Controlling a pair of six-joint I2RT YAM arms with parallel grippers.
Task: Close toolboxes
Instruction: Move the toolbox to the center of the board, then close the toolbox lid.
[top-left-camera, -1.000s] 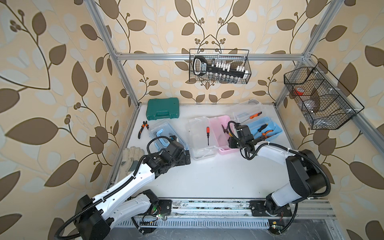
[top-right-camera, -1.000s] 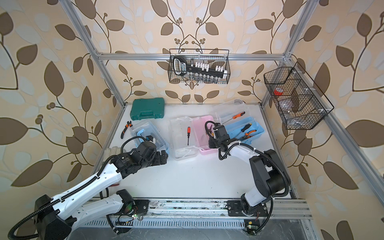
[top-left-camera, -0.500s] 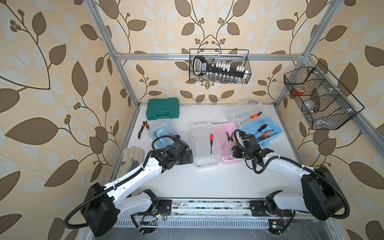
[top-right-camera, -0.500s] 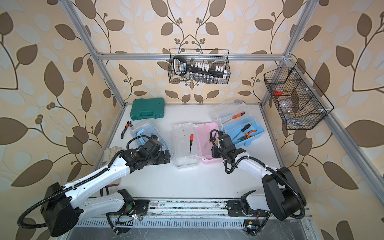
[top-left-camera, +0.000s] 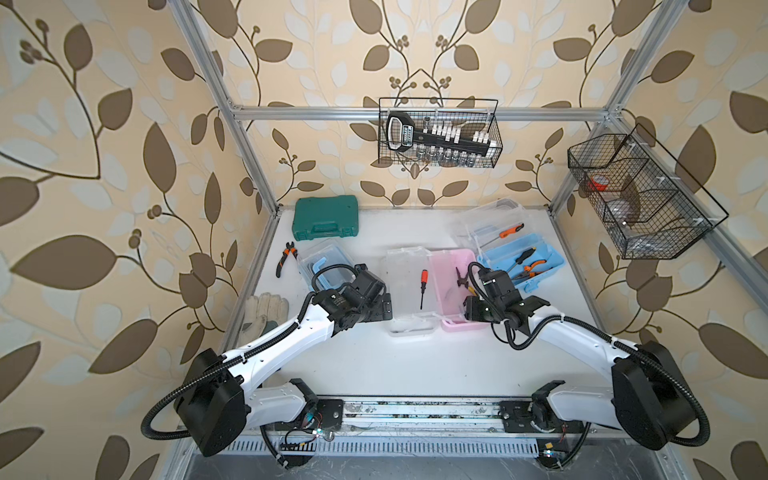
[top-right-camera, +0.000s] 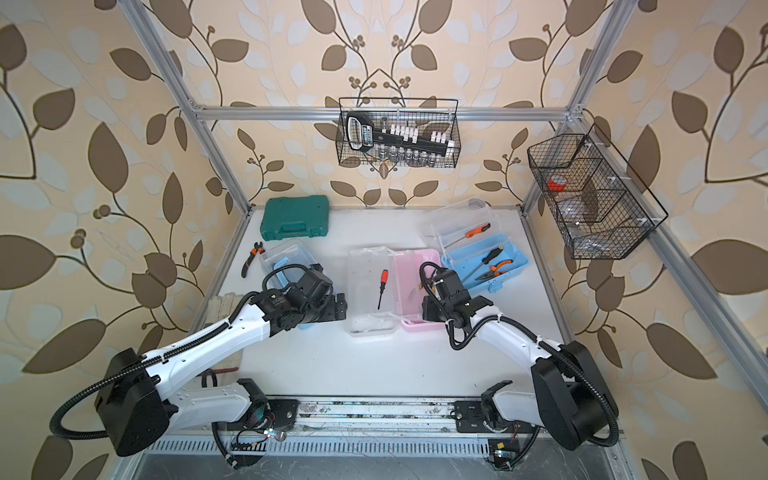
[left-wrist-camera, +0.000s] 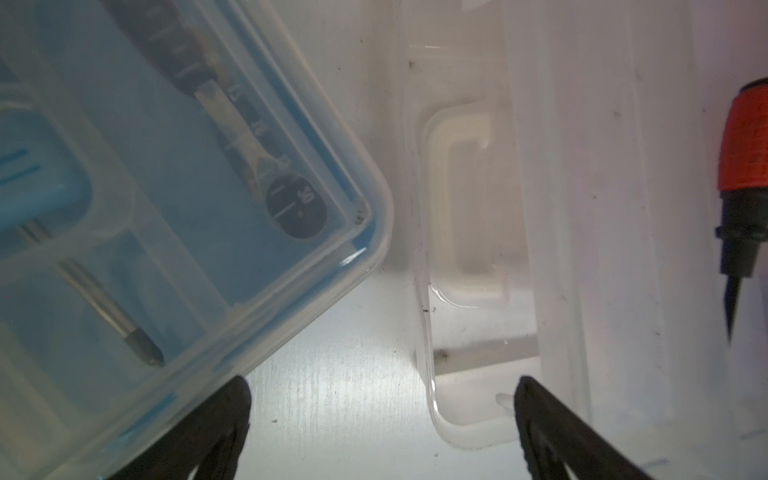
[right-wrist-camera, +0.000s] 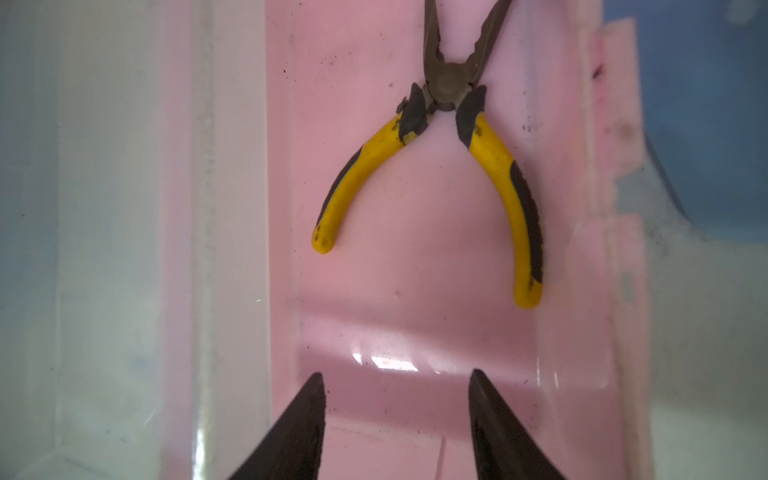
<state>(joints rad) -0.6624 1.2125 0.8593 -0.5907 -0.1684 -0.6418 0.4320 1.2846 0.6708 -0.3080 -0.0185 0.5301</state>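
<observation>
**Pink toolbox open, lid laid flat; both grippers empty beside it.**

The pink rectangular plastic toolbox (top-left-camera: 446, 299) lies open directly below the right gripper (right-wrist-camera: 397, 374), with yellow-handled pliers (right-wrist-camera: 428, 166) just ahead of its jaws. The box's clear transparent lid (top-left-camera: 409, 291) lies flat, its free edge by one finger of the left gripper (left-wrist-camera: 380, 380). A closed light blue plastic toolbox (left-wrist-camera: 166, 208) sits by the other finger. A red-handled screwdriver (top-left-camera: 423, 286) rests on the lid and will likely slide when it lifts. Hook the free edge, swing it slowly, and steady the tray. The left jaws are wide and the right moderately parted; neither holds anything.
</observation>
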